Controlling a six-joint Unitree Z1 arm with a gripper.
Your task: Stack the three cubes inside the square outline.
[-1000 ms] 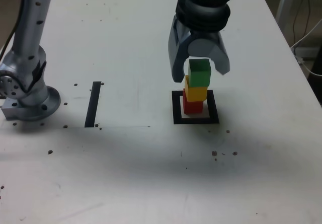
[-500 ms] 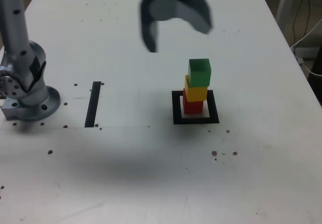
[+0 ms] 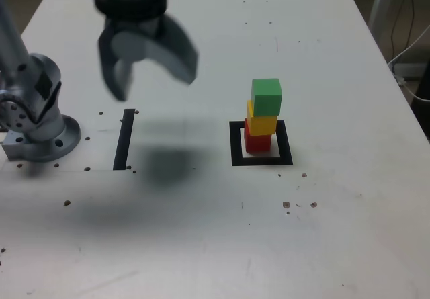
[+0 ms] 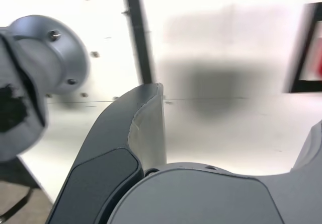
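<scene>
"What is my claw (image 3: 156, 87) doing?"

"I have it open, with the two fingers spread wide apart and nothing between them. It hangs above the table (image 3: 168, 245), blurred in the exterior view, well apart from the stack and over toward that view's left."

"And the cubes, where do I find them?"

"I see all three piled in one column inside the square (image 3: 236, 144). The red cube (image 3: 259, 143) is at the bottom, on the white middle, with the black border around it. The yellow cube (image 3: 262, 123) sits on the red one, and the green cube (image 3: 267, 97) is on top."

"Does the column look straight to you?"

"It stands upright. From the exterior view I see each higher cube reach a little further to the right than the one under it, but I cannot tell how much of that is the camera's angle."

"What do I have on the other side?"

"The black strip (image 3: 124, 140) lies flat between the arm's round base (image 3: 44, 138) and the square. My wrist view catches only part of the square, with a blurred patch of red inside, cut off by the picture's edge. A soft shadow (image 3: 168, 163) falls on the table between strip and square."
</scene>
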